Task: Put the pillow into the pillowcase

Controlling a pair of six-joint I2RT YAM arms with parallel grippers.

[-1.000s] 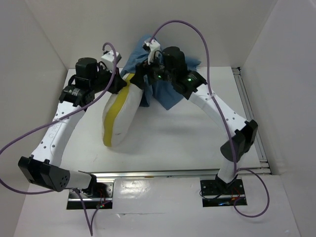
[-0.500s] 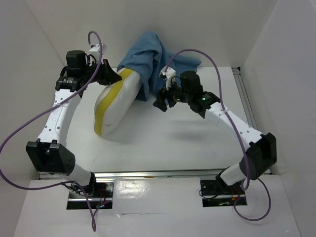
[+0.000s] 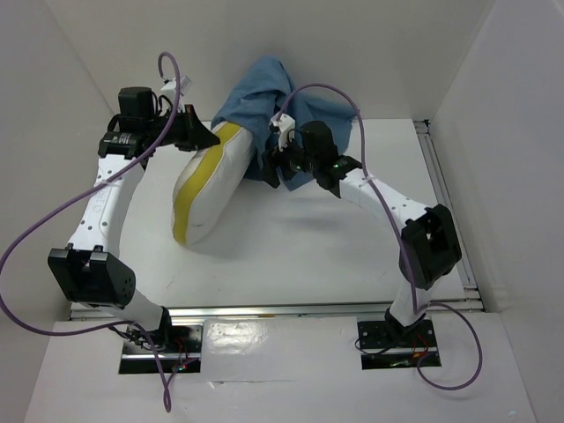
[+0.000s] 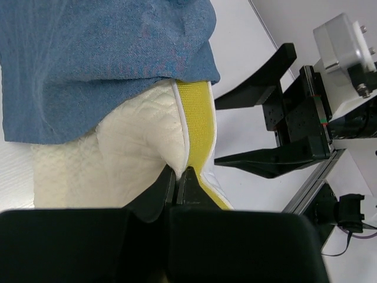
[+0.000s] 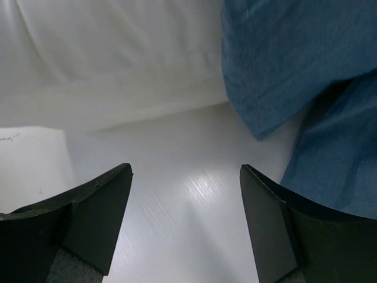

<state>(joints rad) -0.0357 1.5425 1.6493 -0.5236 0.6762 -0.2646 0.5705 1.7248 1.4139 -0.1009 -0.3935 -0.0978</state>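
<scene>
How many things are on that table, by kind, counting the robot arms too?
pillow: 1
pillowcase: 1
robot arms: 2, the left arm and the right arm
Total: 4

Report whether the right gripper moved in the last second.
Yes. The right gripper came nearer, away from the back wall, and now sits open beside the pillowcase.

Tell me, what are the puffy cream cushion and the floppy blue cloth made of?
The puffy cream cushion looks like quilted fabric, matte, with stitched bumps, probably soft stuffing inside. The floppy blue cloth looks like thin woven, denim-like cotton: speckled weave, soft folds, hemmed edge.
</scene>
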